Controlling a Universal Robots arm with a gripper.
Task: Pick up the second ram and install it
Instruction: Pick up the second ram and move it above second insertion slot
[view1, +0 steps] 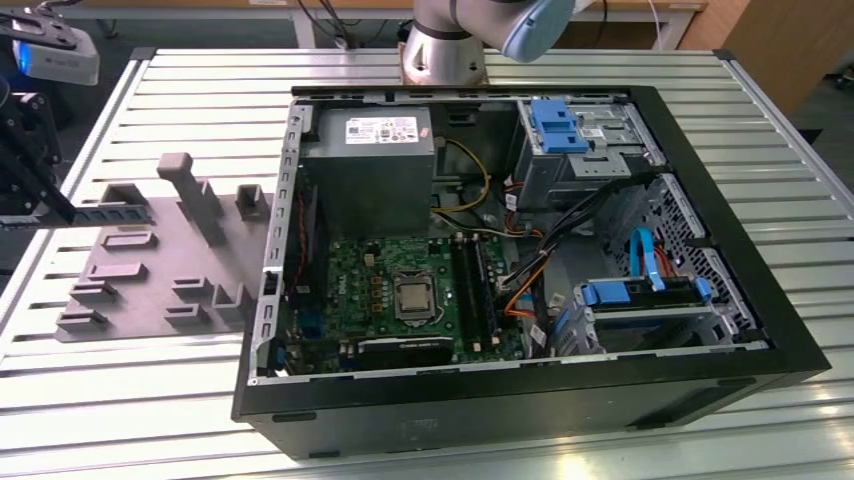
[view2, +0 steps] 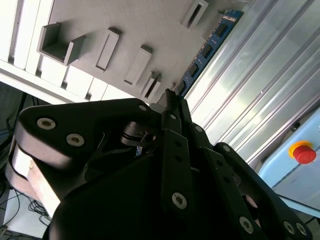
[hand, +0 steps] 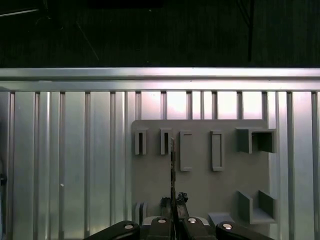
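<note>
We see the gripper clamped on the second ram, a thin stick jutting edge-on from its fingertips over the grey holder plate. The open computer case sits on the slatted metal table, well apart, towards the exterior view's right.

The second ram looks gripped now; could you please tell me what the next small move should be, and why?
Probably carry it toward the exterior view's right, over the open case. The gripper is shut on the second ram, which hangs over the grey holder plate, well apart from the motherboard's black slots where it would be seated.
</note>
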